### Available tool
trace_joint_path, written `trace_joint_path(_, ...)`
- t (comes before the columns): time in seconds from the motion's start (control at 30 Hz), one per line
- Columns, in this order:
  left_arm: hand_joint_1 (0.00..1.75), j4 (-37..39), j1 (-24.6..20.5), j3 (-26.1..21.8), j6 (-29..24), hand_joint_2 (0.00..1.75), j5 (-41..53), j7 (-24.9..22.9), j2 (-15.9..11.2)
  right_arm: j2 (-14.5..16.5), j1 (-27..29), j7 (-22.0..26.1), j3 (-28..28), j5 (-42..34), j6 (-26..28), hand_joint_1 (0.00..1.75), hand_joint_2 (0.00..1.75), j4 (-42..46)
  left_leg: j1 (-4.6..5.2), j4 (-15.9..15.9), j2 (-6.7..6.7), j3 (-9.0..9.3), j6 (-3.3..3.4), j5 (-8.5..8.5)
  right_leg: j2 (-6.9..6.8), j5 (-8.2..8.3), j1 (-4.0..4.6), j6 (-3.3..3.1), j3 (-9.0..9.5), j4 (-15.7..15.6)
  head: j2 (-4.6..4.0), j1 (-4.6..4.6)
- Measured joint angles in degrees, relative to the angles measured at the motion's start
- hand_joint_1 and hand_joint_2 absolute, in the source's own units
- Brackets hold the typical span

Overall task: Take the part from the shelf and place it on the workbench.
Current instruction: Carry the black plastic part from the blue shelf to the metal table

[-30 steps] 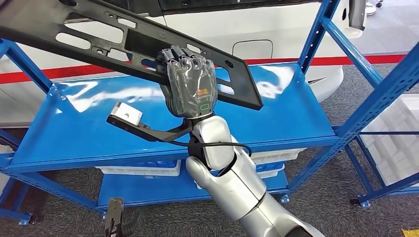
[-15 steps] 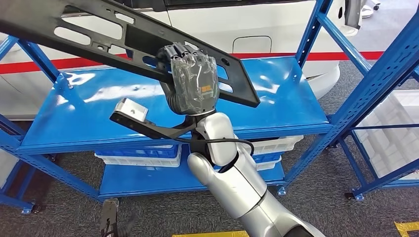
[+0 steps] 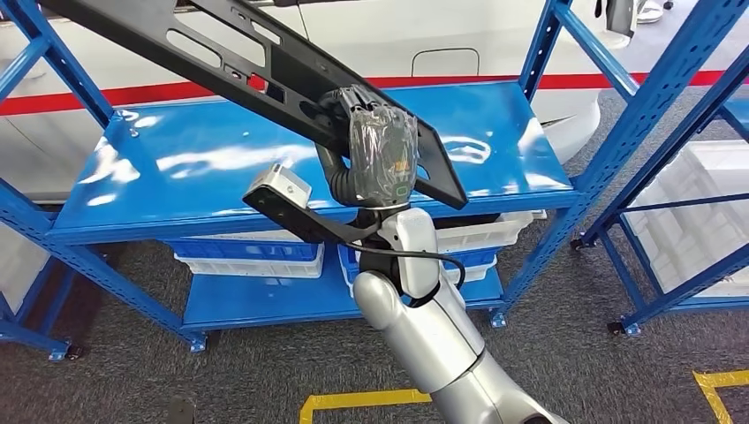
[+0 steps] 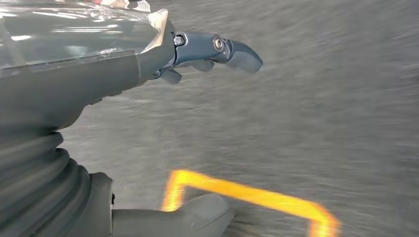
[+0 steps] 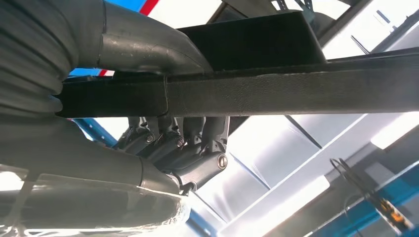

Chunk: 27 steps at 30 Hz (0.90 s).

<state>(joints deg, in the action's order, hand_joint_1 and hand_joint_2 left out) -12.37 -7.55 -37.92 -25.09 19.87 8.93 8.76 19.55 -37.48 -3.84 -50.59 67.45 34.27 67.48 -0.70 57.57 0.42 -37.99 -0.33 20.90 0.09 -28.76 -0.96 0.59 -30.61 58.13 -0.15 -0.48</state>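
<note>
The part is a long black plastic panel (image 3: 221,53) with several slots, held tilted above the blue shelf (image 3: 221,168), its upper end running off the top left. My right hand (image 3: 375,150) grips its lower edge near the right end. In the right wrist view the thumb lies over the black panel (image 5: 276,89) and the dark fingers (image 5: 183,143) curl under it. My left hand (image 4: 148,64) hangs over the grey floor with its fingers apart and nothing in it.
The blue shelf frame has uprights (image 3: 530,53) on both sides. White bins (image 3: 256,261) sit on the lower level. A white car body (image 3: 380,35) stands behind the shelf. Yellow floor tape (image 3: 353,402) runs below; a second blue rack (image 3: 671,177) stands at the right.
The whole scene has shifted: the camera has moved back, with more floor and yellow tape in view. The panel stays in my right hand and sits more steeply tilted in the picture.
</note>
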Motion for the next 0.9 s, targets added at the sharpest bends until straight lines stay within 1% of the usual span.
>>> trace_joint_path(0.03, 0.00, 0.21, 0.28, 0.06, -0.60, 1.75, 1.06, -4.12, -0.09, 0.02, 0.01, 0.42, 0.02, -0.46, 0.14, 1.75, 1.75, 0.02, -0.12, 1.07, -0.11, -0.53, -0.31, 1.46, -0.04, 0.58, -0.21, -0.65, -0.47, -0.08, 0.00, -0.07)
trace_joint_path(0.07, 0.00, 0.41, 0.60, 0.18, -1.41, 1.75, 2.12, -8.72, -0.16, 0.03, 0.04, 0.88, 0.02, -0.95, 0.26, 1.75, 1.75, 0.04, -0.25, 3.34, -0.23, -1.39, -0.60, 3.91, -0.07, 1.23, -0.42, -1.22, -1.08, -0.17, 0.00, -0.18)
trace_joint_path(0.1, 0.00, 0.59, 0.92, 0.29, -2.27, 1.75, 3.01, -13.05, -0.15, 0.05, 0.12, 1.29, 0.03, -1.40, 0.38, 1.75, 1.75, 0.07, -0.35, 6.73, -0.32, -2.46, -0.91, 7.02, -0.08, 1.86, -0.36, -1.56, -1.68, -0.14, 0.00, -0.27)
trace_joint_path(0.13, 0.00, 0.74, 1.21, 0.40, -3.04, 1.75, 3.69, -16.76, -0.11, 0.05, 0.28, 1.60, 0.02, -1.75, 0.46, 1.75, 1.75, 0.08, -0.41, 10.71, -0.35, -3.51, -1.19, 9.79, -0.09, 2.50, -0.29, -1.71, -2.47, -0.12, 0.00, -0.37)
trace_joint_path(0.17, 0.00, 0.87, 1.45, 0.51, -3.71, 1.75, 4.20, -19.58, -0.03, 0.04, 0.55, 1.87, 0.00, -2.09, 0.50, 1.75, 1.75, 0.08, -0.45, 14.23, -0.36, -4.19, -1.42, 11.49, -0.10, 3.11, -0.23, -1.71, -3.24, -0.09, 0.00, -0.39)
trace_joint_path(0.2, 0.00, 0.96, 1.63, 0.60, -4.25, 1.75, 4.67, -21.52, 0.06, 0.04, 0.88, 2.13, -0.04, -2.50, 0.51, 1.75, 1.75, 0.08, -0.49, 16.37, -0.35, -4.18, -1.54, 11.90, -0.14, 3.68, -0.19, -1.61, -4.00, -0.06, 0.00, -0.38)
trace_joint_path(0.23, 0.00, 1.03, 1.75, 0.71, -4.71, 1.75, 5.02, -22.79, 0.19, 0.03, 1.21, 2.39, -0.11, -3.03, 0.52, 1.75, 1.75, 0.09, -0.54, 16.62, -0.34, -3.20, -1.58, 11.15, -0.18, 4.24, -0.18, -1.46, -4.73, -0.04, 0.00, -0.40)
trace_joint_path(0.27, 0.00, 1.07, 1.81, 0.82, -5.08, 1.75, 5.25, -23.53, 0.32, 0.03, 1.43, 2.58, -0.20, -3.62, 0.51, 1.75, 1.75, 0.10, -0.61, 14.76, -0.34, -1.13, -1.53, 9.72, -0.22, 4.79, -0.19, -1.27, -5.42, -0.03, 0.00, -0.38)
trace_joint_path(0.3, 0.00, 1.08, 1.81, 0.90, -5.39, 1.75, 5.35, -23.91, 0.43, 0.04, 1.51, 2.57, -0.33, -4.18, 0.49, 1.75, 1.75, 0.13, -0.69, 11.21, -0.36, 1.90, -1.43, 8.49, -0.24, 5.35, -0.19, -1.05, -6.00, -0.02, 0.00, -0.40)
trace_joint_path(0.33, 0.00, 1.09, 1.78, 0.94, -5.67, 1.75, 5.41, -23.97, 0.54, 0.07, 1.44, 2.34, -0.51, -4.69, 0.46, 1.75, 1.75, 0.16, -0.66, 6.69, -0.44, 5.33, -1.26, 8.16, -0.23, 5.89, -0.10, -0.74, -6.50, 0.00, 0.00, -0.41)
trace_joint_path(0.37, 0.00, 1.09, 1.75, 0.96, -5.92, 1.75, 5.54, -23.71, 0.62, 0.09, 1.29, 1.89, -0.73, -5.13, 0.43, 1.75, 1.75, 0.16, -0.58, 2.93, -0.57, 8.01, -0.97, 8.33, -0.23, 6.40, -0.01, -0.37, -6.79, -0.03, 0.00, -0.34)
trace_joint_path(0.4, 0.00, 1.09, 1.73, 0.97, -6.15, 1.75, 5.70, -23.20, 0.69, 0.09, 1.06, 1.35, -1.02, -5.62, 0.43, 1.75, 1.75, 0.13, -0.42, 0.34, -0.72, 9.68, -0.63, 8.83, -0.26, 6.91, 0.04, 0.04, -6.92, -0.11, 0.00, -0.30)
trace_joint_path(0.43, 0.00, 1.09, 1.73, 0.99, -6.33, 1.75, 5.90, -22.49, 0.72, 0.09, 0.77, 0.80, -1.39, -6.22, 0.47, 1.75, 1.75, 0.03, -0.17, -0.83, -0.83, 10.21, -0.20, 9.16, -0.28, 7.44, 0.05, 0.50, -6.98, -0.28, 0.00, -0.27)
trace_joint_path(0.47, 0.00, 1.09, 1.75, 1.01, -6.46, 1.75, 6.11, -21.70, 0.76, 0.05, 0.46, 0.24, -1.80, -6.93, 0.58, 1.75, 1.75, -0.17, -0.04, -0.94, -0.82, 9.79, 0.36, 8.72, -0.29, 7.99, 0.07, 0.95, -7.01, -0.54, 0.00, -0.21)
trace_joint_path(0.5, 0.00, 1.11, 1.74, 1.02, -6.53, 1.75, 6.21, -20.83, 0.80, 0.01, 0.11, -0.21, -2.20, -7.68, 0.78, 1.75, 1.75, -0.45, 0.01, -1.11, -0.66, 9.42, 0.92, 8.07, -0.26, 7.99, 0.04, 1.22, -7.28, -0.44, 0.00, -0.25)
trace_joint_path(0.53, 0.00, 1.12, 1.72, 1.02, -6.57, 1.75, 6.22, -19.97, 0.84, -0.02, -0.23, -0.61, -2.52, -8.42, 1.01, 1.75, 1.75, -0.78, 0.01, -1.27, -0.49, 8.87, 1.54, 7.32, -0.22, 7.10, 0.07, 1.20, -7.85, 0.29, 0.00, -0.18)
trace_joint_path(0.57, 0.00, 1.13, 1.69, 1.02, -6.59, 1.75, 6.14, -19.15, 0.86, -0.05, -0.58, -0.92, -2.74, -9.10, 1.20, 1.75, 1.75, -1.17, -0.03, -1.47, -0.33, 8.18, 2.08, 6.46, -0.19, 5.24, 0.13, 0.91, -8.67, 2.06, 0.00, -0.06)
trace_joint_path(0.6, 0.00, 1.13, 1.66, 1.01, -6.56, 1.75, 6.04, -18.36, 0.86, -0.06, -0.89, -1.14, -2.86, -9.69, 1.34, 1.75, 1.75, -1.59, -0.04, -1.51, -0.23, 7.43, 2.46, 5.67, -0.19, 2.53, 0.11, 0.45, -9.72, 5.11, 0.00, 0.05)
trace_joint_path(0.63, 0.00, 1.13, 1.66, 1.01, -6.46, 1.75, 5.93, -17.72, 0.84, -0.08, -1.18, -1.32, -2.96, -10.25, 1.39, 1.75, 1.75, -2.01, 0.04, -1.48, -0.22, 6.42, 2.74, 4.89, -0.19, -0.16, 0.14, 0.13, -10.77, 9.02, 0.00, 0.18)
trace_joint_path(0.67, 0.00, 1.13, 1.67, 0.99, -6.34, 1.75, 5.81, -17.17, 0.83, -0.09, -1.39, -1.45, -3.02, -10.83, 1.39, 1.75, 1.75, -2.45, 0.14, -1.42, -0.20, 5.42, 2.83, 4.10, -0.19, -2.09, 0.15, 0.13, -11.47, 12.89, 0.00, 0.24)
trace_joint_path(0.7, 0.00, 1.13, 1.68, 0.96, -6.21, 1.75, 5.55, -16.68, 0.84, -0.09, -1.52, -1.55, -3.09, -11.46, 1.38, 1.75, 1.75, -2.89, 0.25, -1.37, -0.18, 4.41, 2.87, 3.32, -0.19, -2.93, 0.17, 0.45, -11.60, 15.77, 0.00, 0.27)
trace_joint_path(0.73, 0.00, 1.13, 1.68, 0.89, -6.10, 1.75, 5.19, -16.29, 0.85, -0.09, -1.59, -1.60, -3.16, -12.05, 1.37, 1.75, 1.75, -3.25, 0.36, -1.32, -0.15, 3.43, 2.85, 2.57, -0.19, -2.64, 0.22, 0.97, -10.79, 16.81, 0.00, 0.29)
trace_joint_path(0.77, 0.00, 1.13, 1.68, 0.80, -6.05, 1.75, 4.79, -15.94, 0.89, -0.08, -1.65, -1.63, -3.21, -12.52, 1.37, 1.75, 1.75, -3.57, 0.48, -1.30, -0.15, 2.54, 2.78, 1.88, -0.19, -1.61, 0.27, 1.46, -8.89, 15.56, 0.00, 0.32)
trace_joint_path(0.8, 0.00, 1.13, 1.67, 0.72, -6.03, 1.75, 4.45, -15.69, 0.94, -0.05, -1.76, -1.65, -3.26, -12.86, 1.36, 1.75, 1.75, -3.83, 0.57, -1.24, -0.16, 1.78, 2.67, 1.22, -0.20, -0.60, 0.35, 1.69, -5.97, 12.33, 0.00, 0.32)
trace_joint_path(0.83, 0.00, 1.13, 1.67, 0.64, -6.02, 1.75, 4.26, -15.51, 0.99, -0.02, -1.93, -1.66, -3.31, -13.16, 1.36, 1.75, 1.75, -4.02, 0.72, -1.13, -0.21, 1.13, 2.51, 0.62, -0.21, -0.38, 0.48, 1.51, -2.40, 7.84, 0.00, 0.33)
trace_joint_path(0.87, 0.00, 1.13, 1.66, 0.56, -6.04, 1.75, 4.16, -15.36, 1.04, 0.01, -2.15, -1.65, -3.39, -13.58, 1.37, 1.75, 1.75, -4.16, 0.83, -1.01, -0.23, 0.63, 2.28, 0.05, -0.21, -0.75, 0.62, 1.15, 0.71, 3.36, 0.00, 0.27)
trace_joint_path(0.9, 0.00, 1.14, 1.66, 0.49, -6.11, 1.75, 4.13, -15.25, 1.09, 0.01, -2.40, -1.61, -3.51, -14.21, 1.38, 1.75, 1.75, -4.29, 0.89, -0.98, -0.24, 0.34, 2.02, -0.52, -0.19, -1.35, 0.77, 0.74, 2.68, 0.09, 0.00, 0.19)
